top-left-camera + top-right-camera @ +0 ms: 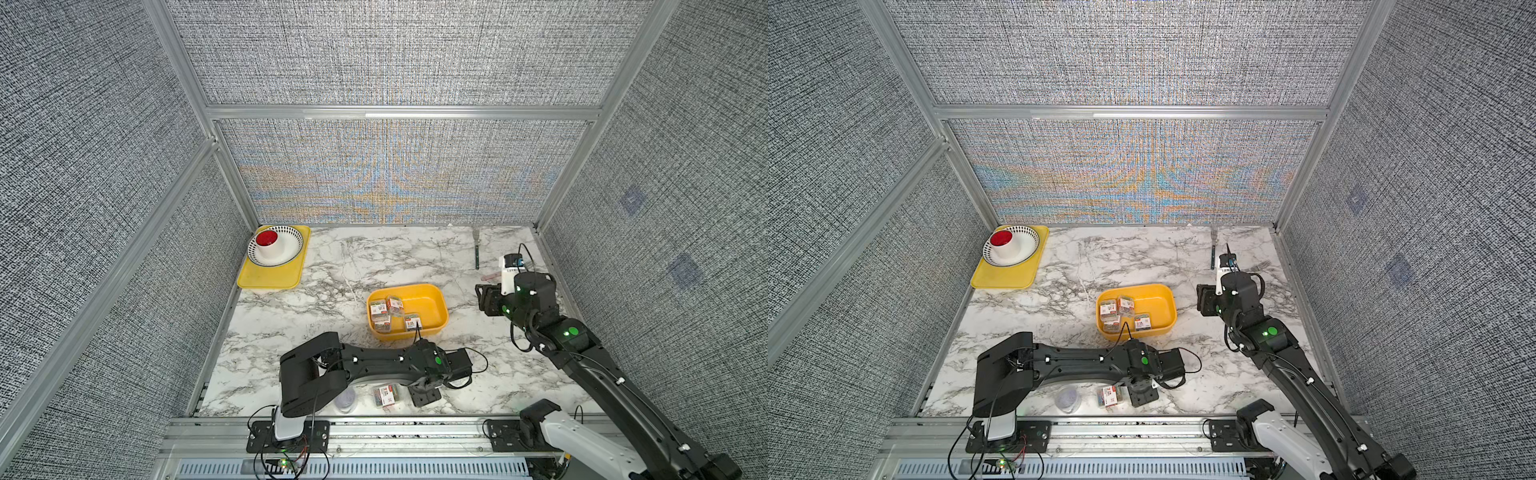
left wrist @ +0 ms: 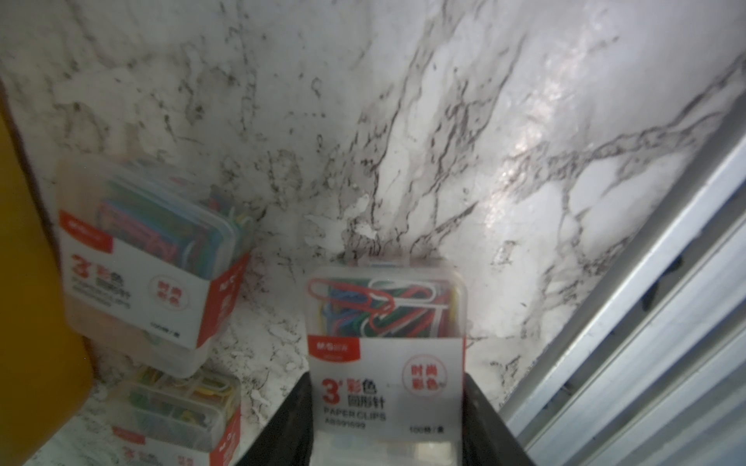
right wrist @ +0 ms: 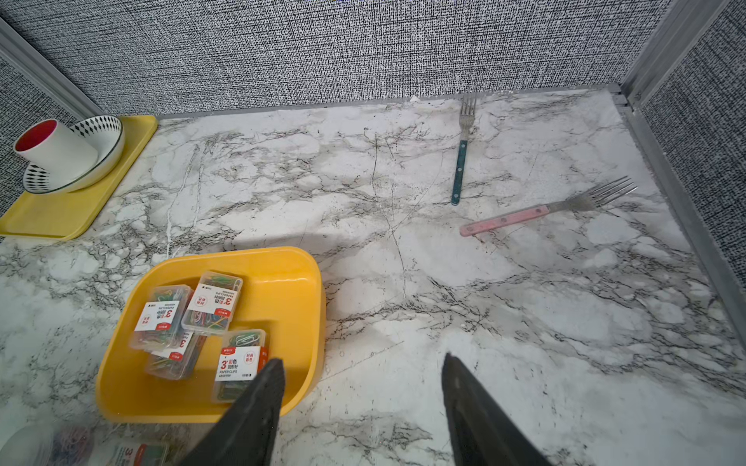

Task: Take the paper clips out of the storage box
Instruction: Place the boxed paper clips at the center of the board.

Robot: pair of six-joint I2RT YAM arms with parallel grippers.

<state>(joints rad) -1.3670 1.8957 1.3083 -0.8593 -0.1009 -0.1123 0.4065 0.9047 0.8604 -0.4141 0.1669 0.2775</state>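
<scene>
Though hidden beneath the left arm (image 1: 374, 359) in both top views, shows plainly from the left wrist: pack of clips (image 2: 383, 306) pinched by the left gripper (image 2: 386, 377) near the table's (image 2: 484, 121) front edge, two more packs (image 2: 149, 262) just beside. Whole only from the right wrist: pink-handled fork (image 3: 508, 220) by a teal-handled fork (image 3: 459, 169), toward the far right corner. Near the storage box (image 3: 282, 290) at mid-table, right gripper (image 3: 362, 359) spread, empty; four packs (image 3: 212, 302) inside. Far left corner: tray (image 1: 270, 276) carrying bowl (image 1: 293, 249), cup (image 1: 270, 248) in it.

The marble table (image 1: 332, 270) bears storage box (image 1: 432, 305), yellow tray (image 1: 270, 278), 2 forks (image 3: 462, 153), paper clips (image 1: 387, 395)
</scene>
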